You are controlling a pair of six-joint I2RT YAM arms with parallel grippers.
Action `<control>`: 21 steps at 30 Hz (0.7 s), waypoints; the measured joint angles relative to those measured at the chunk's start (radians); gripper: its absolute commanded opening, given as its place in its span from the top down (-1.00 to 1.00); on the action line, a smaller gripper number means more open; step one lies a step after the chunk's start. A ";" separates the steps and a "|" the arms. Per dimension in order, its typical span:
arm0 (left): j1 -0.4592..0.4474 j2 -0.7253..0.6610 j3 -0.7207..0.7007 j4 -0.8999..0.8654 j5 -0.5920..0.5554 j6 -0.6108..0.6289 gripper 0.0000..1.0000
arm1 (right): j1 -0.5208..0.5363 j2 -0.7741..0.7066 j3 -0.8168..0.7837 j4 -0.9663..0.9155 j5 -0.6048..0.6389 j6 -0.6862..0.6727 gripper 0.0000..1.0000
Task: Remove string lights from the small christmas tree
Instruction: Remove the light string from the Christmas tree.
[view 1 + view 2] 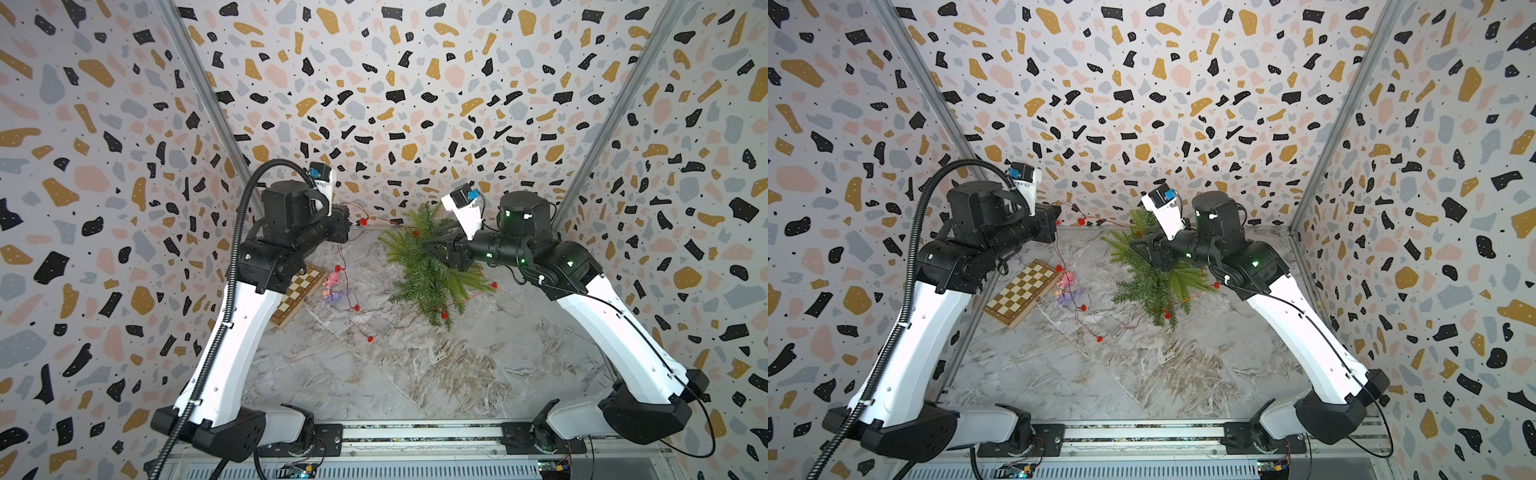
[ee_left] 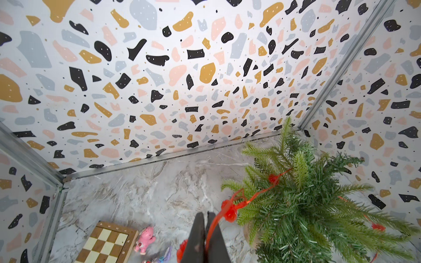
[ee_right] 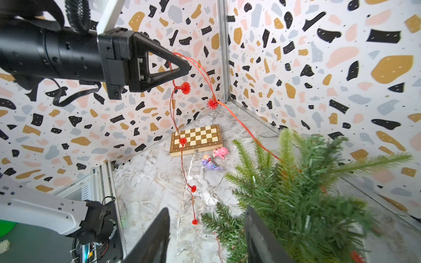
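Left gripper (image 3: pixel 185 68) fully closed, tips pinching the string lights (image 3: pixel 211 103) wire, held high off the table (image 3: pixel 148 182). One strand hangs straight down below it, another runs across into the small christmas tree (image 3: pixel 296 193). Right gripper (image 3: pixel 207 211) jaws apart, holding nothing, right over the tree's branches. More bulbs sit in the branches beyond it.

Counter (image 1: pixel 415 374): smooth stone-look surface, grey-brown veining, faint sheen.
Walls (image 1: pixel 374 83): matt printed terrazzo pattern.
Corner rail (image 3: pixel 224 45): brushed metal.
Chessboard (image 1: pixel 1021 293), centre left of the frame: varnished wood, satin finish.
Small christmas tree (image 1: pixel 428 274): matt green plastic needles.
String lights (image 3: pixel 185 87): thin red wire, translucent red plastic bulbs.
Toy figure (image 3: pixel 220 152): glossy pink plastic.
Left fingers (image 3: pixel 159 49): matt black plastic.
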 measured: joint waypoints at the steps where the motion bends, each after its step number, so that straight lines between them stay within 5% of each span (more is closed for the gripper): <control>1: 0.000 0.018 0.023 0.001 0.000 0.004 1.00 | -0.011 0.010 0.016 -0.003 -0.005 0.000 -0.07; 21: 0.008 0.332 0.418 0.092 -0.036 0.068 1.00 | -0.204 0.171 0.127 0.032 -0.153 0.026 -0.07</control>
